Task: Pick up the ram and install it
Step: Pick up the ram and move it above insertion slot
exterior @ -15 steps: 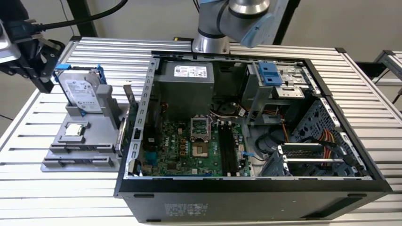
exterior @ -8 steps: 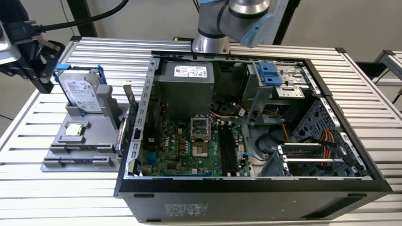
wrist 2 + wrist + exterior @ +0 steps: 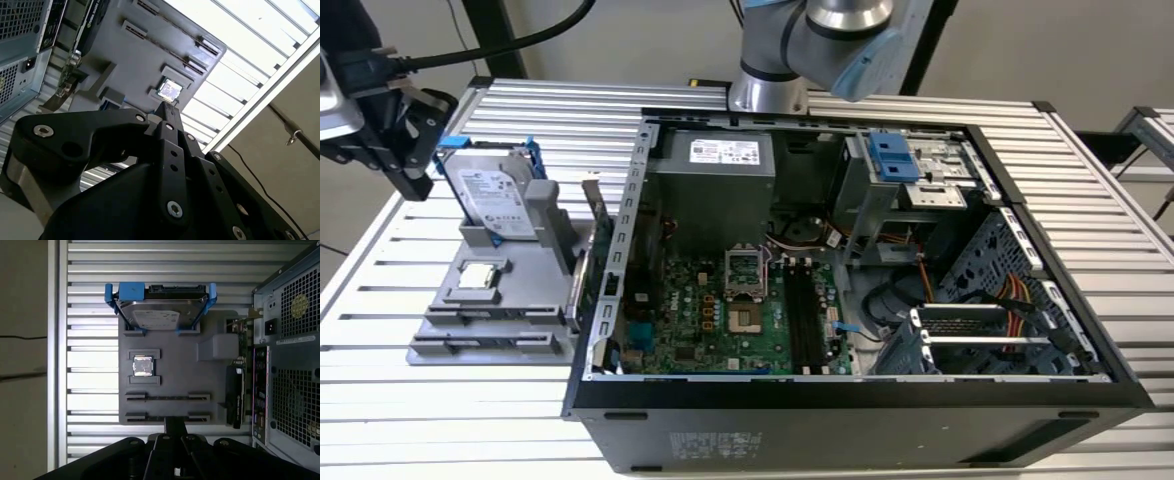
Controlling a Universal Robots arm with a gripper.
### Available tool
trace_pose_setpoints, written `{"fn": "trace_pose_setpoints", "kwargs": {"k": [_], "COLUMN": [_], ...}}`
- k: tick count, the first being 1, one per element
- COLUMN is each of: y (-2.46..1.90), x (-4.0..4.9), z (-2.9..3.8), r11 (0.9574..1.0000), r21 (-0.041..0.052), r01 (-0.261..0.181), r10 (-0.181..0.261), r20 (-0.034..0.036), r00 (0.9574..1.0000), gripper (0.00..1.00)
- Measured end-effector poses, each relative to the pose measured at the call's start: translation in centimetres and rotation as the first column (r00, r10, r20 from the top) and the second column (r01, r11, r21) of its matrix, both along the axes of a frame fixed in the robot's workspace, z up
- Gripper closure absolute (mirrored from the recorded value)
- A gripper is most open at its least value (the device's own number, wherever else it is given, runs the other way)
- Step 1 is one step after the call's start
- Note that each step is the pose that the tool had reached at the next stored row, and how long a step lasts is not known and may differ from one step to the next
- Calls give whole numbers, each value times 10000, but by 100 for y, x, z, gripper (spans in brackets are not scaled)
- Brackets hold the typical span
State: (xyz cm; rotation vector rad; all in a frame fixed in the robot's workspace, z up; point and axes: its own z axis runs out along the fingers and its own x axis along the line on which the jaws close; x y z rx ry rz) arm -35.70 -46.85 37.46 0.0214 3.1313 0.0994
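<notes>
**Hovering over the parts fixture, fingers pinched together**

Your black gripper (image 3: 175, 424) hangs above a matte grey plastic fixture (image 3: 170, 370), at the edge farthest from the hard drive. Its fingers are drawn together, with nothing visible between them. On the fixture you see a silver hard drive (image 3: 160, 315) in a blue bracket, a small square metal chip (image 3: 143, 365) and two rows of clips. A thin dark line (image 3: 167, 396) between the clips nearest the chip may be the ram standing on edge; you cannot confirm it. Beside the fixture sits the open black computer case (image 3: 854, 430), with a green motherboard (image 3: 707, 320) inside. Everything rests on a desk (image 3: 454, 420) of ribbed aluminium slats. A plain tan floor (image 3: 25, 365) shows past its edge.
</notes>
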Motion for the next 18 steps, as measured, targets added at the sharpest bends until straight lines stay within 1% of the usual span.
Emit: {"fn": "trace_pose_setpoints", "kwargs": {"k": [6,14,18], "y": [-21,-40,-46], "x": [8,29,36], "z": [-11,-31,-41], "r11": [10000,10000,10000], "r21": [2,0,0], "r01": [-1,0,-1], "r10": [1,0,1], "r20": [-49,-113,-120], "r00": [10000,9999,9999], "gripper": [100,100,100]}}
